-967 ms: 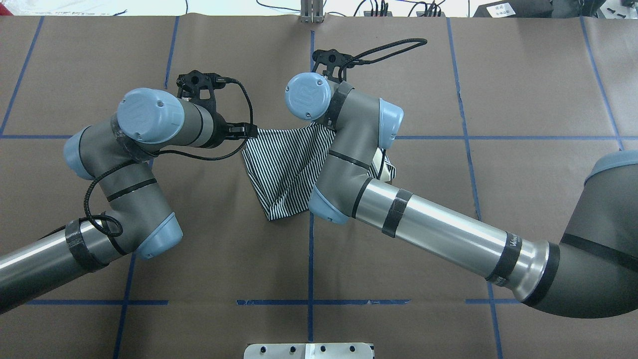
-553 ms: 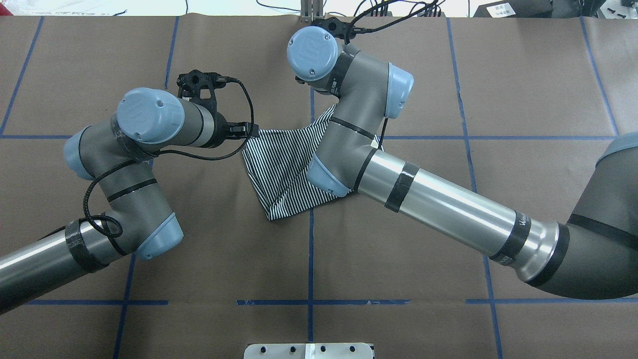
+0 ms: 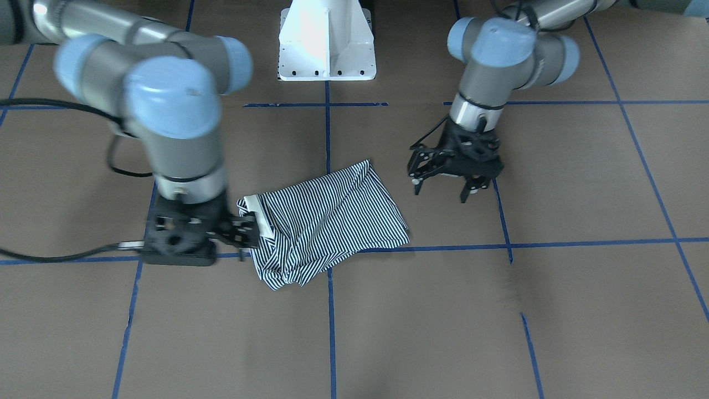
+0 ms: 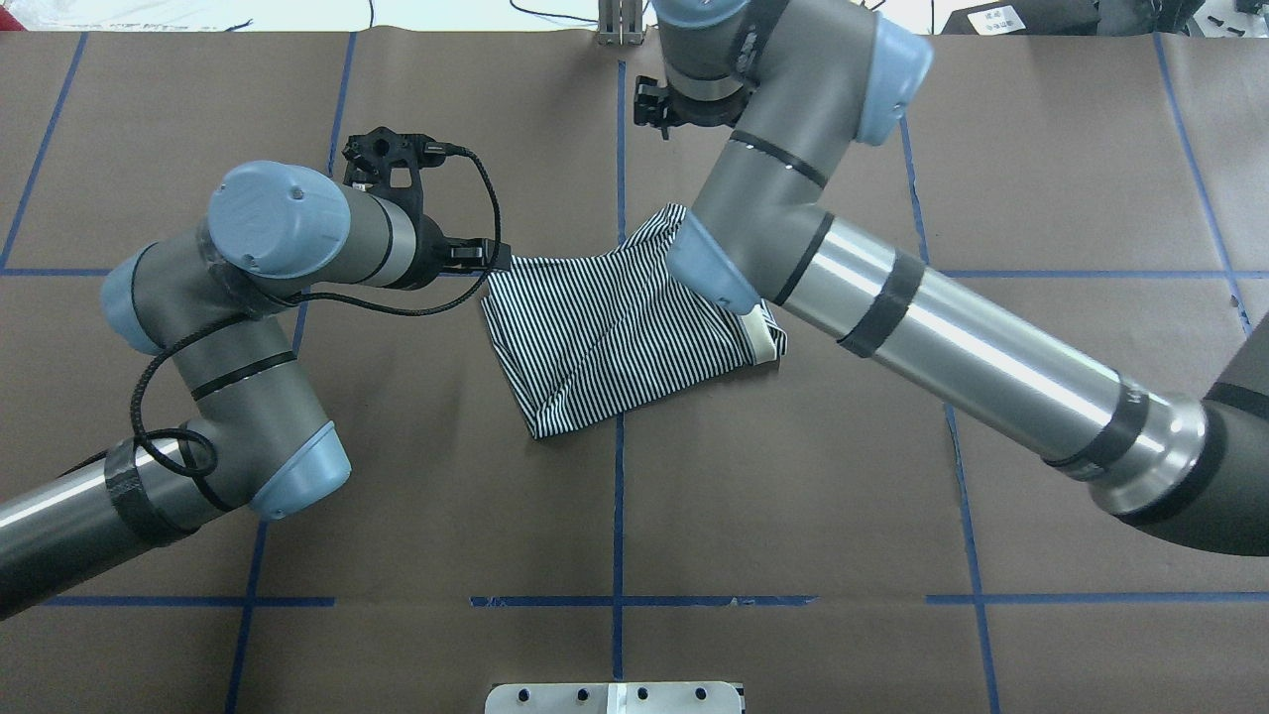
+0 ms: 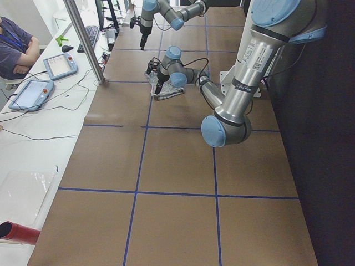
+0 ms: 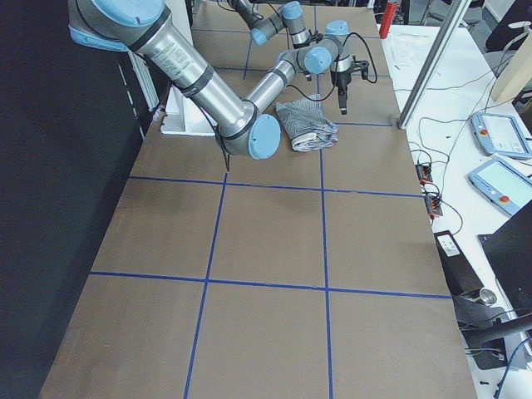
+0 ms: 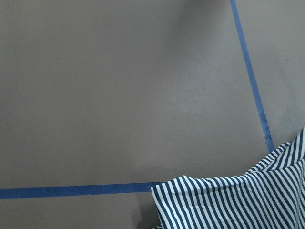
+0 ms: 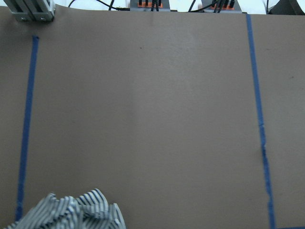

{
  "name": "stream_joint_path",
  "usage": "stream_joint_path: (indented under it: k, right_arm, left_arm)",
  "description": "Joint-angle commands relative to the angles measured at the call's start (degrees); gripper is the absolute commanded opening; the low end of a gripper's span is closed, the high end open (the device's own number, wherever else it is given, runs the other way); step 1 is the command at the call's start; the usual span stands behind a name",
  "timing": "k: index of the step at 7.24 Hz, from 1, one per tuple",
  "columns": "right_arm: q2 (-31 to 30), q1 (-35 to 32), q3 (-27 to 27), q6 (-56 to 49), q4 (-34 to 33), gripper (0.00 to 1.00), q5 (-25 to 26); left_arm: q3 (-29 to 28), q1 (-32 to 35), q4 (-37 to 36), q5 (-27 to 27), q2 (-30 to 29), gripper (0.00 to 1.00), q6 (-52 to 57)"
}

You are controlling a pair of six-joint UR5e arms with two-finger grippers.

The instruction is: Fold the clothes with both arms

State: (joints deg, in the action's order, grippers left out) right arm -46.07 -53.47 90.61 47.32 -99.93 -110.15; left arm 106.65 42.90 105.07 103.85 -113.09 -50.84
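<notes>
The striped polo shirt (image 3: pixel 332 221) (image 4: pixel 605 337) lies bunched and partly folded on the brown table, its cream collar (image 3: pixel 256 206) on the side toward my right arm. My left gripper (image 3: pixel 440 194) (image 4: pixel 491 258) hangs open well above the table beside the shirt's opposite edge, touching nothing. My right gripper (image 3: pixel 249 231) (image 4: pixel 649 104) is raised well above the table with its jaws apart and nothing in them. The arm behind it is motion-blurred. Both wrist views show only a corner of the shirt (image 7: pixel 238 200) (image 8: pixel 71 214) and no fingers.
The white pedestal base (image 3: pixel 327 50) stands at the robot's edge of the table. Blue tape lines (image 3: pixel 328 138) grid the brown surface. A metal post (image 4: pixel 620 20) rises at the far edge. A person (image 5: pixel 16 50) sits by tablets on the white side bench.
My right arm has lifted and swung toward the table's far edge, off the shirt, so the collar side now shows. My left arm has drifted slightly left.
</notes>
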Motion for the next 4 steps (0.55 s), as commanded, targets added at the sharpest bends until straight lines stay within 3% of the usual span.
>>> stream_joint_path:
  k: [1, 4]
  right_arm:
    - [-14.3, -12.1, 8.4, -24.6, -2.7, 1.00, -7.4]
    - [-28.7, -24.4, 7.8, -49.8, -2.3, 1.00, -15.6]
  left_arm:
    - [10.0, 11.4, -8.5, 5.9, 9.4, 1.00, 20.8]
    - [8.5, 30.1, -9.1, 19.1, 19.2, 1.00, 37.6]
